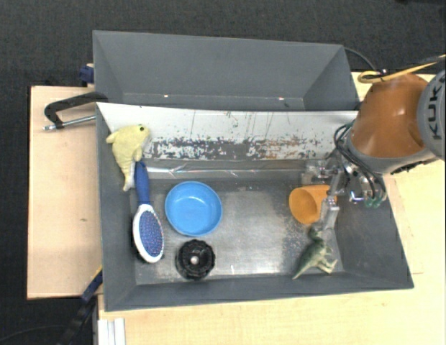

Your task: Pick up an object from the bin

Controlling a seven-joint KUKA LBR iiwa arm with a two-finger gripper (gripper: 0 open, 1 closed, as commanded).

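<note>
Camera view. We see the gripper reaching into the right part of the grey bin, below the arm's orange cover. We cannot tell whether it is released or clenched. An orange cup lies on its side just left of the gripper. A green toy dinosaur lies just beneath its tip. Well apart to the gripper's left we note a blue bowl, a black round object, a blue-and-white brush and a yellow plush toy.
</note>
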